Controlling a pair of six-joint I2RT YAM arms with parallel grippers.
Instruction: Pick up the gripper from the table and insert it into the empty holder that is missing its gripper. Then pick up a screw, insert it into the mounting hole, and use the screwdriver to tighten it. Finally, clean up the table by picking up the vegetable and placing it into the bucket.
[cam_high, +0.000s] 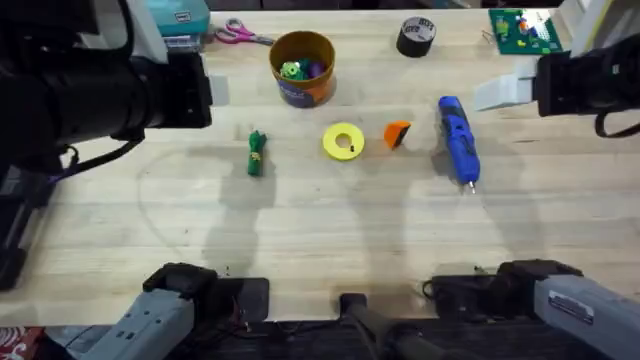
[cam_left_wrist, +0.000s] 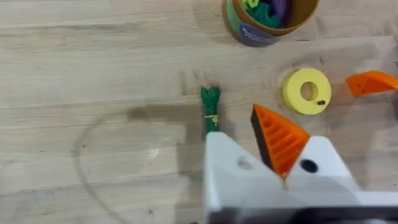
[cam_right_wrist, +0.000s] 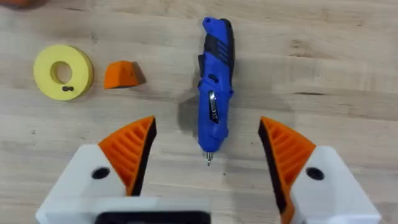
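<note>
One small orange ribbed plastic wedge (cam_high: 397, 133) lies loose on your worktop (cam_high: 330, 230) beside the yellow ring (cam_high: 343, 141). Your right claw (cam_right_wrist: 208, 158) hangs spread; a skewed pinch could flick it away.

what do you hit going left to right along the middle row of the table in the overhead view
vegetable → yellow ring-shaped disc → orange wedge → blue screwdriver
</note>
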